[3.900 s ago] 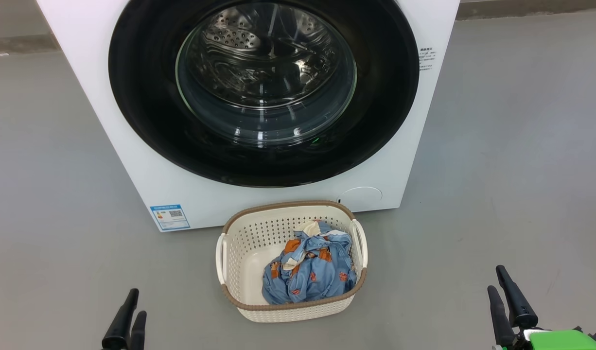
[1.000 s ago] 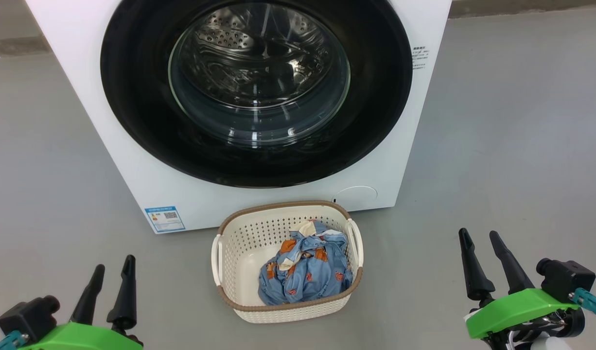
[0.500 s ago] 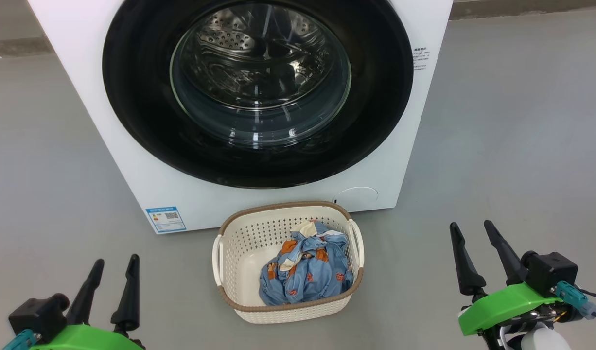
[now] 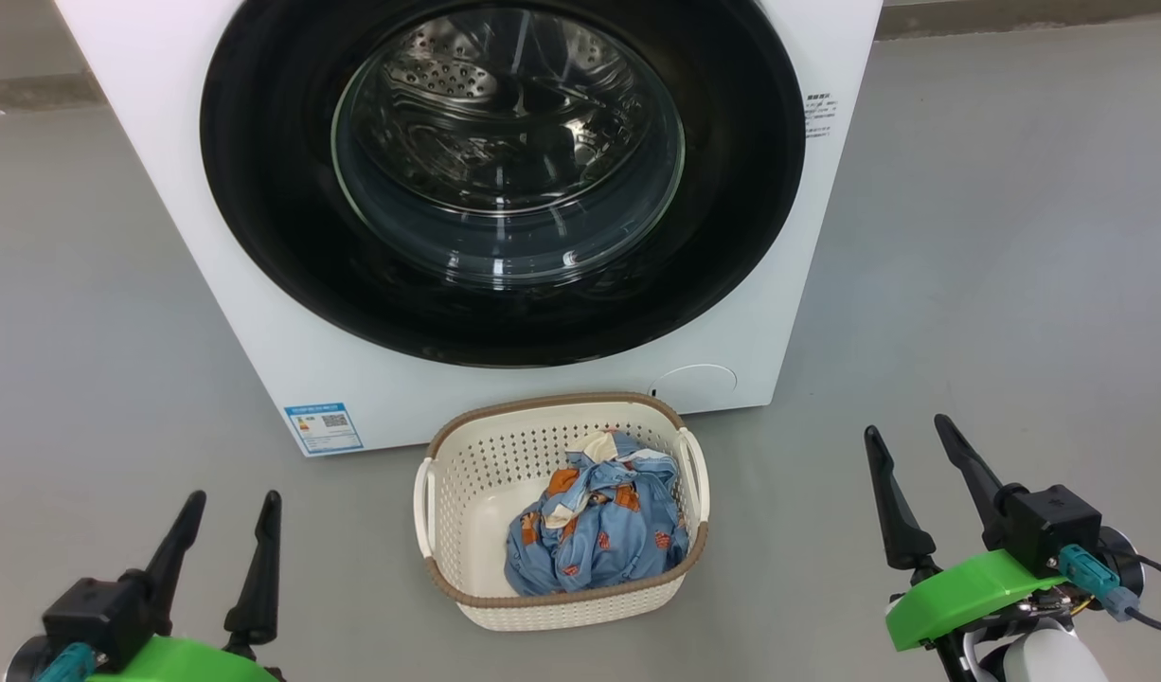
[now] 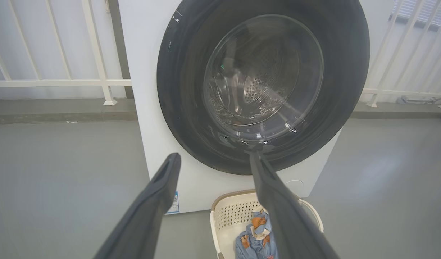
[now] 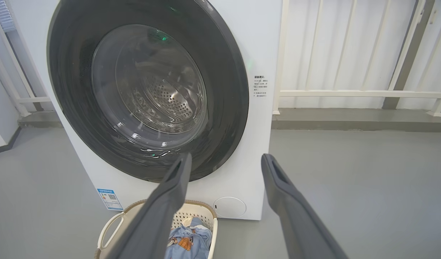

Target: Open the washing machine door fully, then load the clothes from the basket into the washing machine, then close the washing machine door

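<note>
The white washing machine [image 4: 287, 369] stands ahead with its round black-rimmed door [image 4: 751, 189] shut flat against the front; the steel drum shows through the glass. On the floor right before it sits the cream basket [image 4: 457, 455] holding the blue printed clothes [image 4: 599, 535]. My left gripper [image 4: 235, 502] is at the lower left, open and empty, well left of the basket. At the lower right my right gripper [image 4: 907, 426] is open and empty too, off the basket's right side. In the wrist views the door [image 5: 177, 108] [image 6: 227, 90] lies beyond my spread fingers [image 5: 159, 194] [image 6: 278, 180].
Grey floor [image 4: 997, 284] spreads on both sides of the machine. A white railing [image 6: 350, 93] on a low kerb runs behind it. A round service flap [image 4: 694, 379] and a blue label [image 4: 322, 428] sit low on the machine's front.
Both grippers have risen a little further into the head view, the right one shifting slightly left toward the machine. The door, basket and clothes stay as they were.
</note>
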`<state>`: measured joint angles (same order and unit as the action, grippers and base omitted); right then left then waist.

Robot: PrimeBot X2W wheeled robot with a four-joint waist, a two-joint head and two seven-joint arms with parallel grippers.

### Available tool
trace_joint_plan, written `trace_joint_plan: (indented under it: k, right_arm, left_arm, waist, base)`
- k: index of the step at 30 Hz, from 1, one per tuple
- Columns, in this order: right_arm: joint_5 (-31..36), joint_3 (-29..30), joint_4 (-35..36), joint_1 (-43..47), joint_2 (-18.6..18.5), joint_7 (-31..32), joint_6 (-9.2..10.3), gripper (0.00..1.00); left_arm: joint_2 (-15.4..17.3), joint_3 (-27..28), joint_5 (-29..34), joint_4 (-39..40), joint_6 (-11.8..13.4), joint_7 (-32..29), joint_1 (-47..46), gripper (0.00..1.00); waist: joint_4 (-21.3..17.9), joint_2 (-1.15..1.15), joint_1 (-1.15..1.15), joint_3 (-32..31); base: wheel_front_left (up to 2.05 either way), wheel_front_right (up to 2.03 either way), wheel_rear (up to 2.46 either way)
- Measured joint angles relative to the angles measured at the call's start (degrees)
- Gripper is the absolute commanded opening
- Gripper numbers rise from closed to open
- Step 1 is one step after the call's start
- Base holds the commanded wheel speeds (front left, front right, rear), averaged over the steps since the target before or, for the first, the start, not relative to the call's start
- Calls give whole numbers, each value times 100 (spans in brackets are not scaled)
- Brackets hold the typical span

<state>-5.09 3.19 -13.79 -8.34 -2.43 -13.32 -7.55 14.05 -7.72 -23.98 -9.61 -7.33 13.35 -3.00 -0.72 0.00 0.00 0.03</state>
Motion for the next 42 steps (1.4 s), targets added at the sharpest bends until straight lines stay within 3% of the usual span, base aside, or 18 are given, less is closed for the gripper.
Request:
trace_joint_plan:
  k: [8, 16, 42]
  right_arm:
    - [194, -33, -86, -37, -8, -98, 0, 100]
    - [-120, -22, -234, -69, -16, -98, 0, 100]
    - [-156, 327, -510, -115, -20, -98, 0, 100]
  left_arm:
    - [92, -46, 359, 33, -7, 87, -85, 100]
    - [92, -34, 363, 19, -7, 87, -85, 100]
    - [-55, 274, 564, -339, -7, 87, -88, 100]
  waist:
    - [8, 0, 0, 11]
    - [4, 0, 0, 6]
    - [4, 0, 0, -27]
  base:
    - [0, 0, 0]
    - [0, 0, 0]
    - [0, 0, 0]
